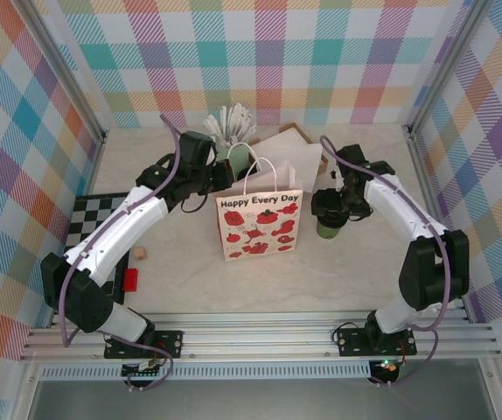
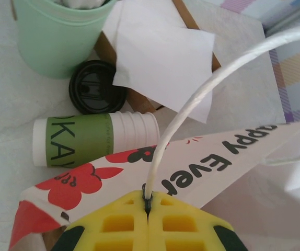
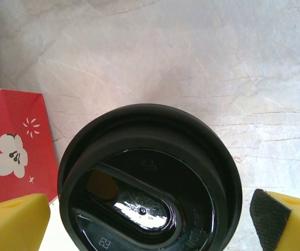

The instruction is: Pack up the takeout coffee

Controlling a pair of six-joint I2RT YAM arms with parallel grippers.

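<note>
Top external view gives us one paper bag (image 1: 260, 226) standing upright mid-bench (image 1: 260, 289). It is white with mixed red drawings, and we read "Happy Every Day" across its face. The coffee (image 1: 327, 231), one dark green cup with a black lid, stands upright on the bench just right of the bag, outside it.

The right claw (image 1: 330, 214) hangs straight over the cup. In the right wrist view its two yellow fingers (image 3: 14, 222) stand on either side of the lid with a thin sliver of bench showing on each side, so we take it as released around the cup and not pinching it. On the lid we can make out a small embossed "22".

In the left wrist view, the left claw (image 2: 148, 205) is clenched on the bag's white cord handle (image 2: 202, 99), its fingers pressed together with the cord between them. From here we read "Happy Ever" upside down on the bag.

Behind the bag we count:
- one pale green cup (image 2: 56, 36) holding white-wrapped sticks
- one loose black lid (image 2: 95, 88) lying flat beside it
- one stack of cream cups (image 2: 95, 138) on its side, with a green sleeve showing the letters "KA"; we cannot tell how many cups are in it
- some white napkins (image 2: 160, 57)

At the left of the bench we see one chequered mat (image 1: 94, 214), one small wooden block (image 1: 140, 253) and one red piece (image 1: 130, 279).
</note>
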